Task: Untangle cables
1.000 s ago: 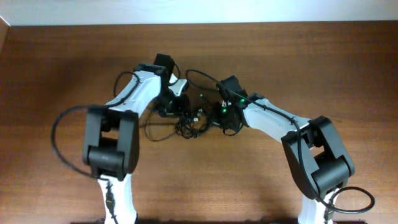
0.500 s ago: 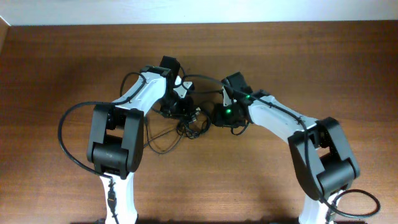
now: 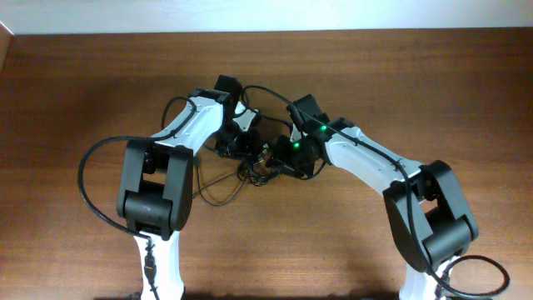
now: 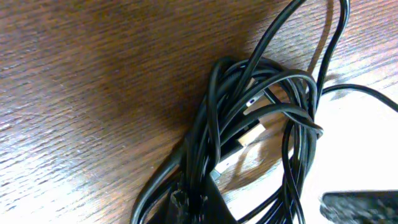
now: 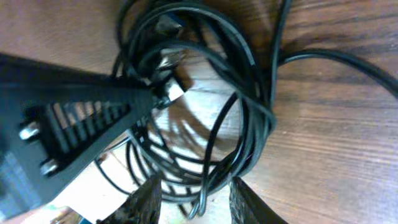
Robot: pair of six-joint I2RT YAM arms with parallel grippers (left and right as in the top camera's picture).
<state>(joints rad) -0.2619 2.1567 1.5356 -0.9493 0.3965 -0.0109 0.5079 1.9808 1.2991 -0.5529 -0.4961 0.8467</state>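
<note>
The cables [image 3: 258, 171] are a knotted coil of thin black cords on the wooden table between both arms, and one loose loop [image 3: 218, 190] trails toward the front left. In the left wrist view the coil [image 4: 261, 106] shows small plug ends, and my left gripper [image 4: 200, 204] is shut on several strands at its lower edge. My left gripper [image 3: 242, 148] sits at the coil's left side. My right gripper [image 3: 280, 160] is at the coil's right side. In the right wrist view my right gripper [image 5: 196, 202] is open, and a few strands of the coil [image 5: 205, 112] hang between its fingers.
Thicker black arm wires arc over the left arm [image 3: 87, 171] and by the right arm's base [image 3: 479, 271]. The left gripper's ribbed black finger [image 5: 81, 121] crosses the right wrist view and reaches into the coil. Bare wooden table [image 3: 416, 92] surrounds the arms.
My left gripper has shut on strands of the coil. My right gripper has opened and shifted slightly left into the coil. The loose loop at front left has spread wider.
</note>
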